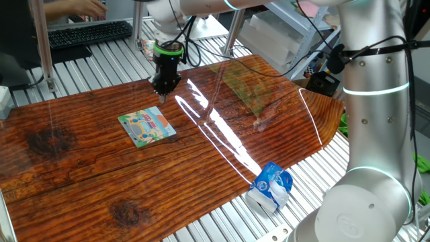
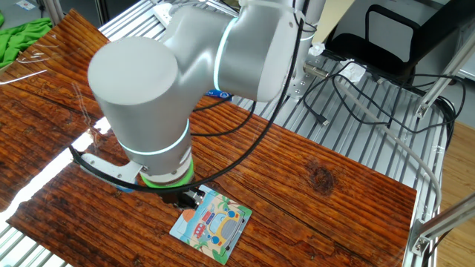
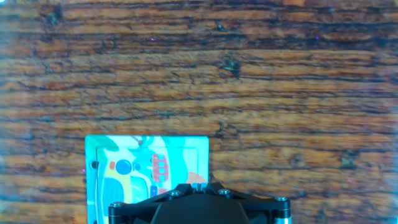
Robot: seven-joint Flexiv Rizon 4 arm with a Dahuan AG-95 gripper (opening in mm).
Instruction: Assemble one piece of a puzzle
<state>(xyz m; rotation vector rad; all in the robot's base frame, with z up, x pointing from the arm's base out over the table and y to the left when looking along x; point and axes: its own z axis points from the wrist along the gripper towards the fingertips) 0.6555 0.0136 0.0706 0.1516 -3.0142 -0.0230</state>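
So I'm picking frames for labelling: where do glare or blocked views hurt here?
One fixed view: a bright white glare streak crosses the glossy wooden table, missing the light-blue-bordered square puzzle board. The other fixed view: the grey arm hides part of the table. Hand view: the black gripper body covers the board's lower edge; the wood looks sharp.

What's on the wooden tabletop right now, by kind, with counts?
Puzzle boards: 1, the puzzle, flat on the wooden tabletop, gripper hovering beside it.
Crumpled blue-and-white packets: 1, at the table's edge.
Loose puzzle pieces: 0 visible in any view.
Total: 2
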